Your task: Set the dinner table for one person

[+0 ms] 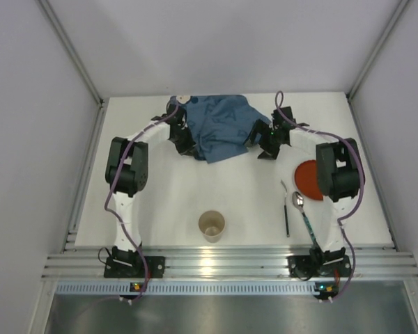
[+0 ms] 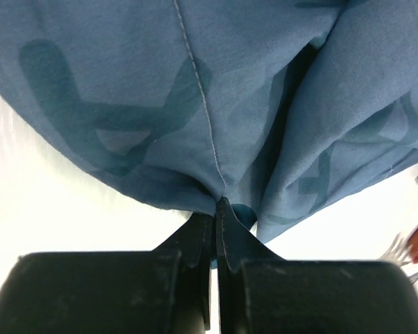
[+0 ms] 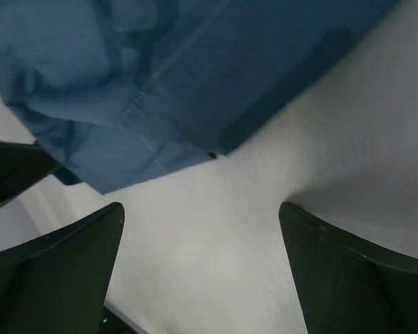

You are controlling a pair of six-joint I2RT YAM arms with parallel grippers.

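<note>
Dinner table [image 1: 174,202] is white, cloth [image 1: 219,129] blue with darker letters, plate [image 1: 305,179] red.

- The top view looks down from above and behind the near edge, taking in the whole surface [image 1: 174,202].
- The left wrist view looks past the left gripper [image 2: 217,209], very close to the blue cloth [image 2: 195,90].
- The right wrist view looks down past the right gripper [image 3: 200,209], close above the surface.
- All three share the blue cloth by the far edge.
</note>
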